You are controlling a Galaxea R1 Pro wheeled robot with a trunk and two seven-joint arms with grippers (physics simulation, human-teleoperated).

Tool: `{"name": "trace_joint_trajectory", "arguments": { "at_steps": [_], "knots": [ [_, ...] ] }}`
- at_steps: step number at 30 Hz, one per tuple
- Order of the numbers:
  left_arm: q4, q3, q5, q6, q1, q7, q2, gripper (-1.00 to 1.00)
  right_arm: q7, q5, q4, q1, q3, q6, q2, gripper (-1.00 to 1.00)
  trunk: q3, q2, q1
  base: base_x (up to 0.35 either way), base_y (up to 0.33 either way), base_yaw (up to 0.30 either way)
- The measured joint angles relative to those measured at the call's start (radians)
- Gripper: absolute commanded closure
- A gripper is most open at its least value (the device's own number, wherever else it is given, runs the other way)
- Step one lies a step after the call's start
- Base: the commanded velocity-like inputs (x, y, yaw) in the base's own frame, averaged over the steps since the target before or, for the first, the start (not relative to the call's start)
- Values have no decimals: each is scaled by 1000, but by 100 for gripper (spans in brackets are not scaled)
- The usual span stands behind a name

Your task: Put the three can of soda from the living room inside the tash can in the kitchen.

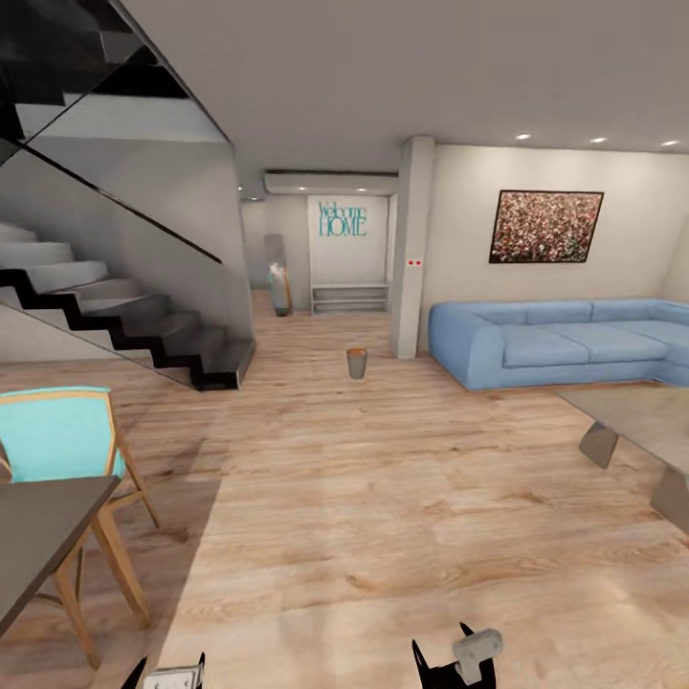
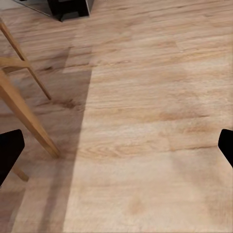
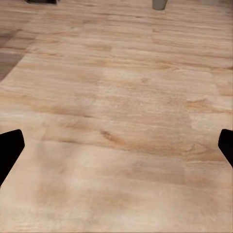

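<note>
Head view: open room w/ light wood floor (image 1: 383, 498). Stairs (image 1: 124, 316) on the left side, blue sofa (image 1: 565, 340) on the right side, low grey table (image 1: 651, 421) in front of the sofa. Teal chair (image 1: 62, 440) and a dark tabletop edge near left. "Welcome HOME" wall sign (image 1: 342, 219) at the far end, picture (image 1: 545, 226) over the sofa. Bin (image 1: 357, 363) stands alone on the floor, well ahead, near the pillar (image 1: 413, 244), upright, grey outside w/ brown rim. Cans: none seen on floor or table from here. Left hand (image 1: 172, 672) and right hand (image 1: 457, 658) poke in at the lower edge, both low, nothing between fingers as far as visible.

Left wrist view: bare floor, wooden chair legs (image 2: 26, 114) close by w/ shadow. Both dark fingertips sit at opposite edges of the frame → left hand spread wide, empty.

Right wrist view: bare floor; base of the bin (image 3: 159, 4) just visible at the far edge, well apart from the hand. Fingertips again at opposite edges → right hand spread wide, empty.

Judgement: step in hand = transit/search; no can picked yet, so task looks at its start. To do it well: keep arms tucked low while driving, steer clear of chair legs on the left side and the table corner on the right side, pan head over sofa area and table top to locate cans before committing. Note bin position now, useful for the return leg.
</note>
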Motion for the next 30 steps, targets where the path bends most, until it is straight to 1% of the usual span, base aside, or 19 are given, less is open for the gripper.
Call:
{"name": "trace_joint_trajectory", "arguments": {
  "at_steps": [10,18,30],
  "knots": [
    [-3,-1,0,0,0,-1,0,-100,0,0,0,0,0,0,0,-100,0,0,0,324,0,16],
    [0,-20,0,1,0,0,0,-100,0,0,0,0,0,0,0,-100,0,0,0,324,-1,1],
    [-2,-25,0,1,0,1,0,-100,0,0,0,0,0,0,0,-100,0,0,0,324,-71,0]
  ]
}}
